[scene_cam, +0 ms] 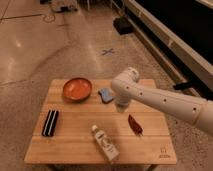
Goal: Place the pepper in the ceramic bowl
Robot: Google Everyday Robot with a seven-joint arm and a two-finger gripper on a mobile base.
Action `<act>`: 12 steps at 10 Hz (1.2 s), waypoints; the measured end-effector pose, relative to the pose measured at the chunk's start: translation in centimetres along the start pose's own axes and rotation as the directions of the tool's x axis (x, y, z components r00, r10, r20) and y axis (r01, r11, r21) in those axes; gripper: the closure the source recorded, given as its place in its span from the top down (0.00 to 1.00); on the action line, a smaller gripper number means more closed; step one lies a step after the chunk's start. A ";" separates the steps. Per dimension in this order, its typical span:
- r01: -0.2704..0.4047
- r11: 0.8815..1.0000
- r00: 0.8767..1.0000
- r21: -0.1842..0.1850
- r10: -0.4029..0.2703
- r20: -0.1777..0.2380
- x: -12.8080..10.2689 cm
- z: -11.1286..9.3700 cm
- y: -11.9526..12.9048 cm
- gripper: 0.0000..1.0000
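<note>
Wooden surface (pixel 70 150) carries six loose things, one of each, including a cup hidden behind the arm. Far left: one flat black object (pixel 49 123), type unclear. Back left: one ceramic bowl (pixel 77 89), orange-red inside, nothing in it. Front centre: one white bottle (pixel 105 143) lying on its side. Behind it, one small blue item (pixel 105 94), too blurred to identify. The gripper (pixel 121 106) hangs just right of the blue item, mostly hidden under the white arm (pixel 160 100); whether it is open or closed cannot be told. One pepper (pixel 135 125), dark red, lies on the surface just right of and nearer than the gripper, well apart from the bowl. Arm cut off at right edge.
</note>
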 end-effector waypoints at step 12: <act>-0.029 0.999 0.999 -0.029 0.030 0.030 -0.2 2.9 -1.2 0.71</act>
